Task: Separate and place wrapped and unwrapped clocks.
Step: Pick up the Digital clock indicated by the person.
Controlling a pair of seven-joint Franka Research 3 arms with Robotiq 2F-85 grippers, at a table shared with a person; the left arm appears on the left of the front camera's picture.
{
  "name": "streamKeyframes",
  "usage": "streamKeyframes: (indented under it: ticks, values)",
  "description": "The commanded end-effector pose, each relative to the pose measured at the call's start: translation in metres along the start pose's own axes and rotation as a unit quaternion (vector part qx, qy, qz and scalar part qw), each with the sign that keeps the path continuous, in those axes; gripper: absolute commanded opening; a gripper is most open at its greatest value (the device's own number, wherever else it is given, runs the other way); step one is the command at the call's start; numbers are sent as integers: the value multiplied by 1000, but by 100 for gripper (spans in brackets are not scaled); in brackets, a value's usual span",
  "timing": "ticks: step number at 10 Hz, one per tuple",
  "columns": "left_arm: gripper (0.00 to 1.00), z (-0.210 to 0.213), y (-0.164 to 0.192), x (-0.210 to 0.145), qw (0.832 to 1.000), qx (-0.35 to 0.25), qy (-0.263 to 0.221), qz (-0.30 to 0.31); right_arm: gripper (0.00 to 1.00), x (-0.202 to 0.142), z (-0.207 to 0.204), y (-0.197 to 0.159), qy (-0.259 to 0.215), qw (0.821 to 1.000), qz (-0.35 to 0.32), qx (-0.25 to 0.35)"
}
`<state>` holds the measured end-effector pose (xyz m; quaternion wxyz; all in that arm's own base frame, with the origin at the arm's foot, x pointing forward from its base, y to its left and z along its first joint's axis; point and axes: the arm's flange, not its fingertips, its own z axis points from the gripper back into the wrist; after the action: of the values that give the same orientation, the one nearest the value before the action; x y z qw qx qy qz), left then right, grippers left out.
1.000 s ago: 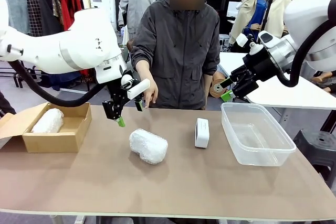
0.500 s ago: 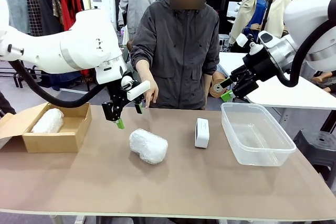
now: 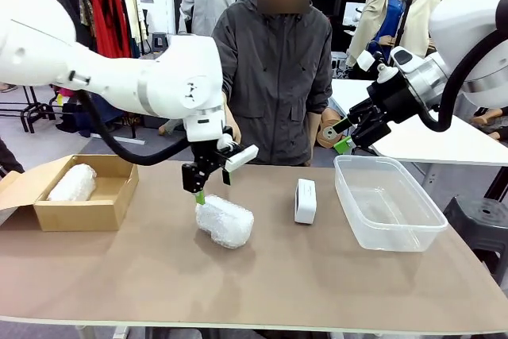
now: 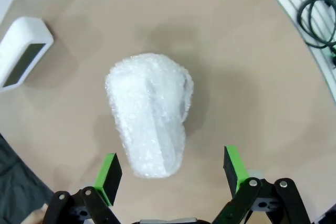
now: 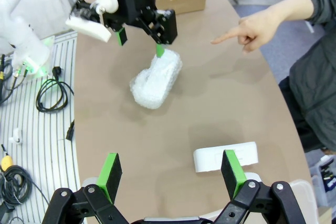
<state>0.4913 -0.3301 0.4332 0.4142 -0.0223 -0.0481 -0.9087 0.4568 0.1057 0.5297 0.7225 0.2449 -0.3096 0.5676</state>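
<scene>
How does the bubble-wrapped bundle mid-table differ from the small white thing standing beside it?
The white bubble-wrapped oblong bundle is bigger, lumpy and lies flat; the bare white rounded-rectangular clock is smaller, smooth-cased and stands on edge. The open left end effector hovers over the bundle, not the clock. Both are white, on the tan table.

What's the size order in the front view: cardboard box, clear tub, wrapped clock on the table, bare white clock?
1. cardboard box and clear tub, about alike
2. wrapped clock
3. bare clock
</scene>
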Motion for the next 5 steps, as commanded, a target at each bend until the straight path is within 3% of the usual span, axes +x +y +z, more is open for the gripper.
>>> streamKeyframes:
  ticks: [1, 5]
  values:
    - [100, -7, 14, 3, 1000, -12, 28, -4, 100, 1, 1, -1, -3, 1000, 4, 2]
    - [100, -36, 27, 15, 999, -9, 33, -22, 100, 1, 1, -1, -3, 1000, 4, 2]
